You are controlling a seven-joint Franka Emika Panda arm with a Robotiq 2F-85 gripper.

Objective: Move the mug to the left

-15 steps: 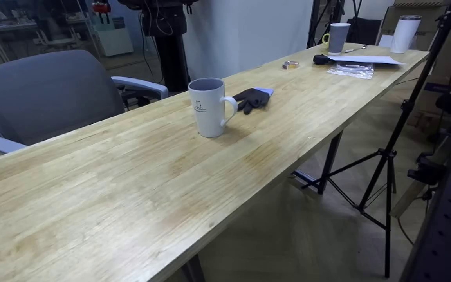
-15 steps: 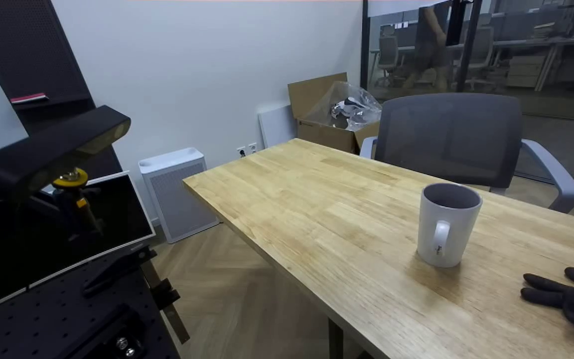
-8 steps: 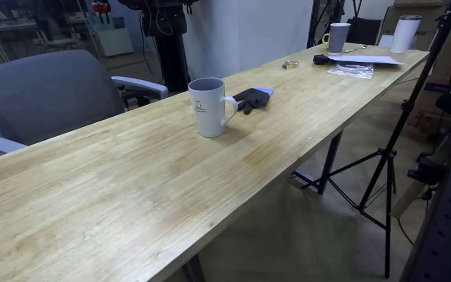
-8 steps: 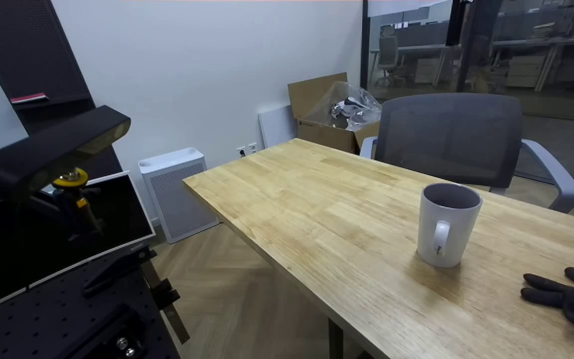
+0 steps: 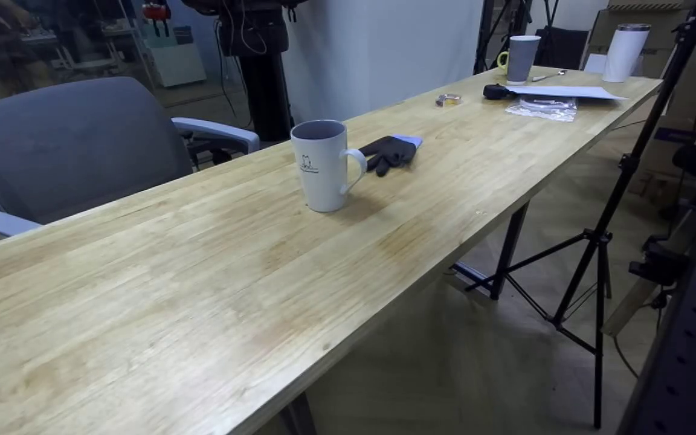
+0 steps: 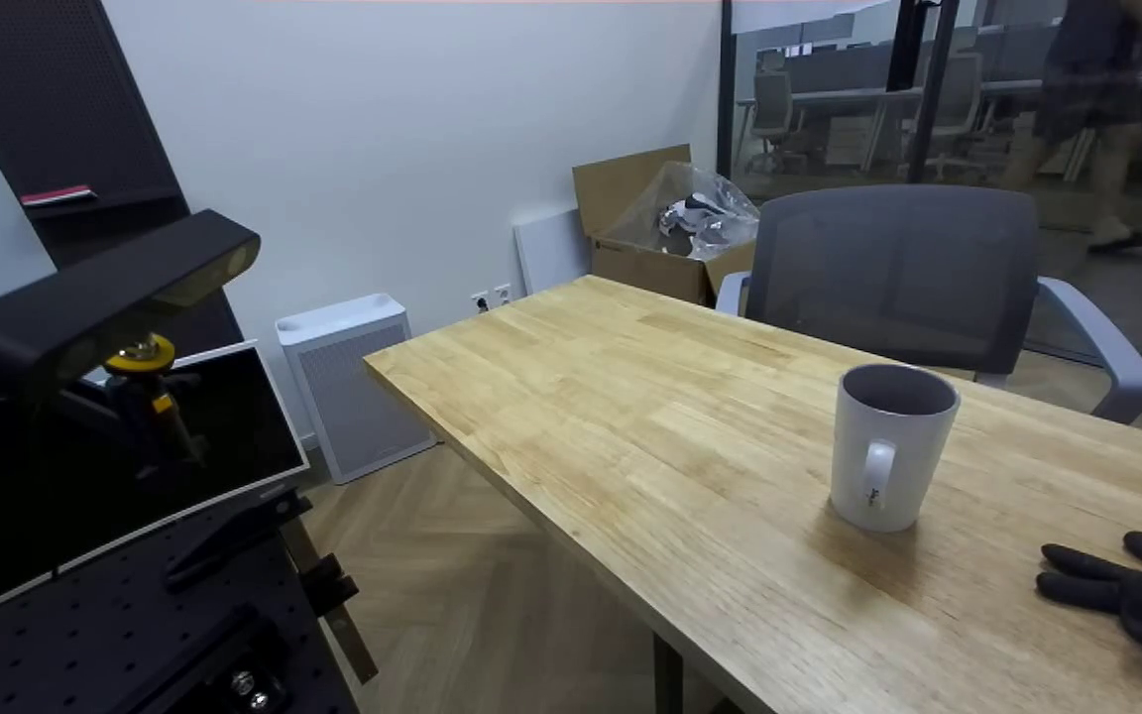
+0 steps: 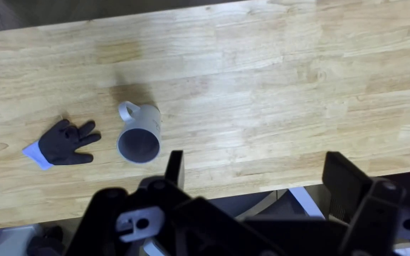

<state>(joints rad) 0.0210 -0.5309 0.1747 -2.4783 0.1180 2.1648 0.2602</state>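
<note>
The white mug with a grey inside stands upright on the wooden table (image 5: 191, 284). It shows in both exterior views (image 5: 322, 178) (image 6: 910, 451) and left of centre in the wrist view (image 7: 150, 121). Its loop handle points toward the upper left in the wrist view. My gripper (image 7: 255, 154) is wide open and holds nothing; its fingers show at the bottom of the wrist view. The left finger appears just right of and below the mug's rim, apart from it. The gripper is out of view in both exterior views.
A dark glove (image 5: 389, 154) lies on the table beside the mug, on its handle side. A grey cup (image 5: 522, 59), a white tumbler (image 5: 626, 53) and papers (image 5: 565, 92) are at the table's far end. A chair (image 6: 893, 268) stands against the table's long edge.
The mug and glove have not moved. Behind the glass, a person has walked to the right in an exterior view.
</note>
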